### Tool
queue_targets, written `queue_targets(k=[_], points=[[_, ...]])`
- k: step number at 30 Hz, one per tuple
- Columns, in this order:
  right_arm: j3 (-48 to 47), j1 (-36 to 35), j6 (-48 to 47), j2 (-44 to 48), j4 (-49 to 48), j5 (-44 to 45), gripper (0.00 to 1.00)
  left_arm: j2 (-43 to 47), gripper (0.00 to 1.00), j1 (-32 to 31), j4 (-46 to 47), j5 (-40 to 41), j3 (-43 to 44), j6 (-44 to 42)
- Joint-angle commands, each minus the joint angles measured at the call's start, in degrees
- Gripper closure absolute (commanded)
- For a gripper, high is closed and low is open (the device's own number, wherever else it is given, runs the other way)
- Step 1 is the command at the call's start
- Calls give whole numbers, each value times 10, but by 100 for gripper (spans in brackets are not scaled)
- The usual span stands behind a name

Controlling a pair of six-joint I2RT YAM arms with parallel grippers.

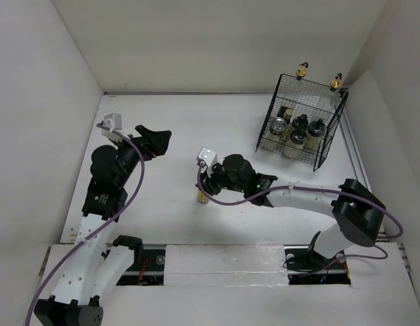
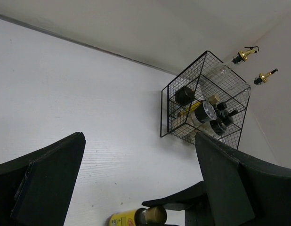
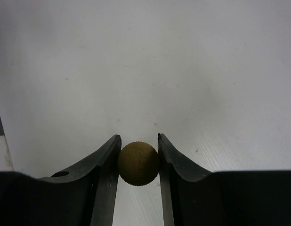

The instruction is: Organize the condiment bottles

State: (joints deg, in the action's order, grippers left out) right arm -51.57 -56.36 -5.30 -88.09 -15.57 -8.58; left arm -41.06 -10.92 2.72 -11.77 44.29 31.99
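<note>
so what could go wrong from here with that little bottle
The right gripper pinches only the round ribbed cap of the small yellow bottle, so it might slip or swing when lifted. The wire basket already looks crowded; lowering it in could knock the bottles inside.

ribbed cap [image 3: 138,164] of the yellow bottle [image 2: 124,219] looks matt plastic; basket [image 2: 176,125] is black metal wire.

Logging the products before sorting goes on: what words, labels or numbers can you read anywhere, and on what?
Nothing reads clearly in any view.
On the small yellow bottle: dark print on the label, too blurred to read.
On its brown cap: an embossed mark, illegible.
On a shaker in the black wire basket: markings on its round pale face, too small to read.
</note>
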Motion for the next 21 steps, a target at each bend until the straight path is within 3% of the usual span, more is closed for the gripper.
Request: queue_targets(k=[1, 7, 11, 18, 21], points=[[-28, -3, 13, 74, -29, 51, 79, 8, 1, -2, 18, -4, 27, -6], [-87, 51, -16, 256, 82, 222, 82, 9, 1, -2, 23, -11, 21, -6], [-99, 169, 11, 322, 158, 354, 83, 8, 1, -2, 28, -11, 21, -6], [-112, 404, 46, 330, 229, 329, 85, 4, 1, -2, 35, -19, 19, 0], [-112, 454, 46, 317, 230, 300, 85, 11, 1, -2, 35, -12, 19, 0]])
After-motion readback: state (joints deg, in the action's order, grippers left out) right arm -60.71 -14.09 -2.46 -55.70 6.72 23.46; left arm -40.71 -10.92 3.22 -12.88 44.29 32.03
